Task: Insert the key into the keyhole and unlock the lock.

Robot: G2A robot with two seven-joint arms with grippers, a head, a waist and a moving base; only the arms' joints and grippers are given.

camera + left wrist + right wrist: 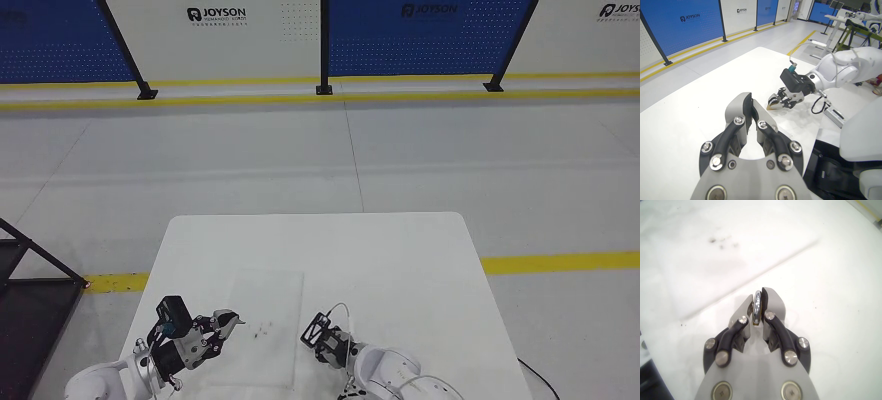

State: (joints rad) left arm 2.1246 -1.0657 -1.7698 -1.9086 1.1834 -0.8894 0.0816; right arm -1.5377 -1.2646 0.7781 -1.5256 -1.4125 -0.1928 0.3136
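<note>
Dark logo print marks the white wall panels (215, 20) beyond the white worktop (400, 270). The right gripper (758, 294) is clamped on the chrome shackle of a brass padlock (757, 309), low over the worktop's near side. The left gripper (751, 100) is nearby, with its fingers pressed together.

A white table (400, 260) carries what looks like a clear mat (265, 300) with dark specks (262, 331).

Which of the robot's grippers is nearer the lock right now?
Right. The right gripper is clamped right on the lock; the left gripper sits shut, off to one side, not touching it.
</note>
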